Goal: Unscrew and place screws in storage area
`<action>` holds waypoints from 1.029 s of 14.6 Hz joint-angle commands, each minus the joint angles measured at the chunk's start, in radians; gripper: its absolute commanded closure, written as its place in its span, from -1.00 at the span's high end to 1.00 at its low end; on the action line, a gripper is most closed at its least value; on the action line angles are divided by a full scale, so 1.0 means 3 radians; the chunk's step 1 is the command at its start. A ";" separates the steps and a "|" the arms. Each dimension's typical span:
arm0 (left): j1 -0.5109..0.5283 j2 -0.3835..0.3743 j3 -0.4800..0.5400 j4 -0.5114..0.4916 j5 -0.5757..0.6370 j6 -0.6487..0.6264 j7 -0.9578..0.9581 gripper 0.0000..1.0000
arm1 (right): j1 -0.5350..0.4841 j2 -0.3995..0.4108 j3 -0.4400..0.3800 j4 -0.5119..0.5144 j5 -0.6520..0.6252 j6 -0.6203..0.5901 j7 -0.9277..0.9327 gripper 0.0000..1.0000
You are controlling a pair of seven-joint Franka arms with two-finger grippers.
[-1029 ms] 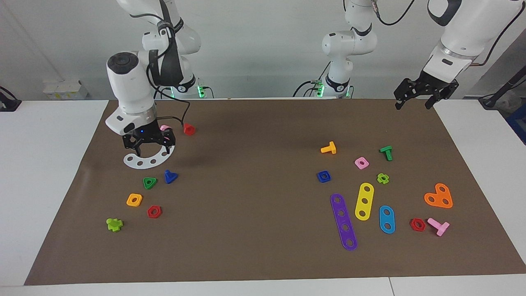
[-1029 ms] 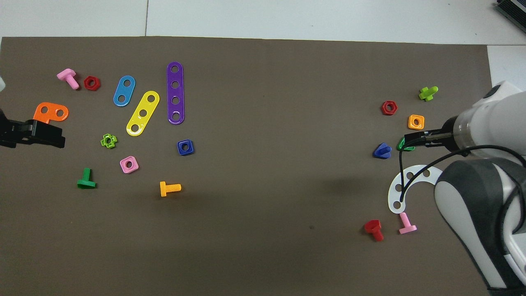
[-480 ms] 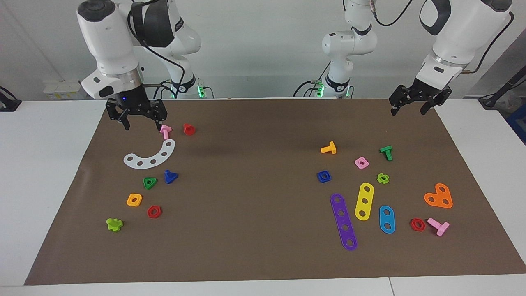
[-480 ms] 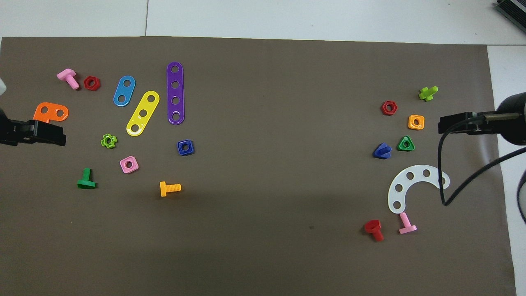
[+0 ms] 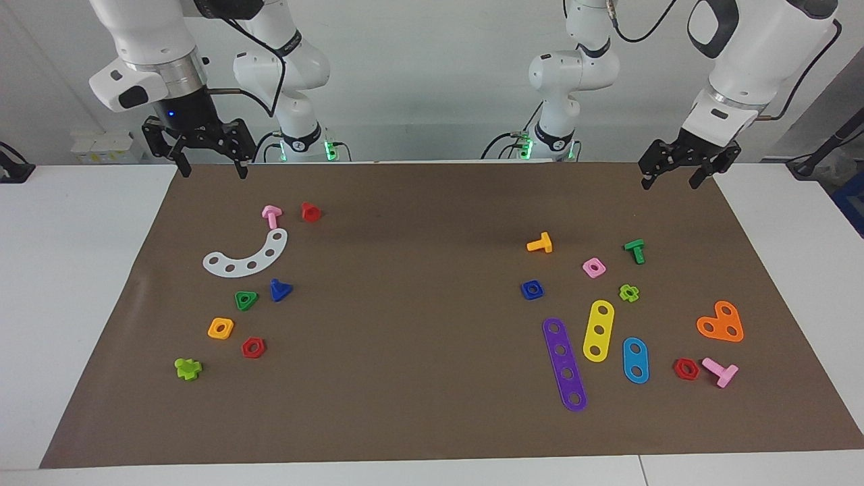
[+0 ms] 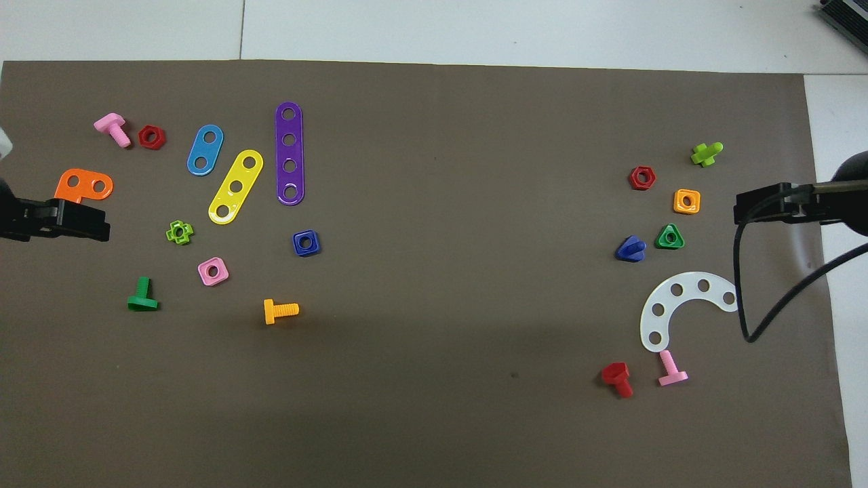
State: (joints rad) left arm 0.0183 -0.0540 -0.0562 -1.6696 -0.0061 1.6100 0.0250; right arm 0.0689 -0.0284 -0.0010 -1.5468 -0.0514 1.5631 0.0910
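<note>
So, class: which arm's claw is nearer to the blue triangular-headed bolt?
Right. The right claw hangs open, raised over the mat's edge at the blue bolt's end of the table. The left claw hangs open over the middle of the mat's side at the left arm's end.

We see one small blue plastic toy bolt (image 5: 279, 289) (image 6: 630, 249) with a triangular head and a short stubby shaft, lying loose on its side on the brown mat. It sits left of centre in the facing view, right of centre in the overhead view.
</note>
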 commanded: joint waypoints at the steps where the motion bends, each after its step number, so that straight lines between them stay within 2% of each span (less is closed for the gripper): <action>1: -0.0030 -0.0101 0.0018 -0.0100 0.0025 0.0028 0.0014 1.00 | -0.0040 0.0003 0.0034 -0.0029 -0.0018 -0.0051 0.0044 1.00; 11: -0.0030 -0.0101 0.0018 -0.0105 0.0025 0.0038 0.0014 1.00 | -0.0030 -0.0023 0.0039 -0.0075 0.0008 -0.0056 0.0049 1.00; 15: -0.0030 -0.0101 0.0018 -0.0105 0.0025 0.0038 0.0014 1.00 | -0.0046 -0.0023 0.0034 -0.0075 0.0141 -0.0082 0.0192 1.00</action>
State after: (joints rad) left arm 0.0181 -0.0557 -0.0565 -1.6696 -0.0061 1.6100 0.0250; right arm 0.0684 -0.0259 0.0012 -1.5583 -0.0371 1.5504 0.1121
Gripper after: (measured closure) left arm 0.000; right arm 0.000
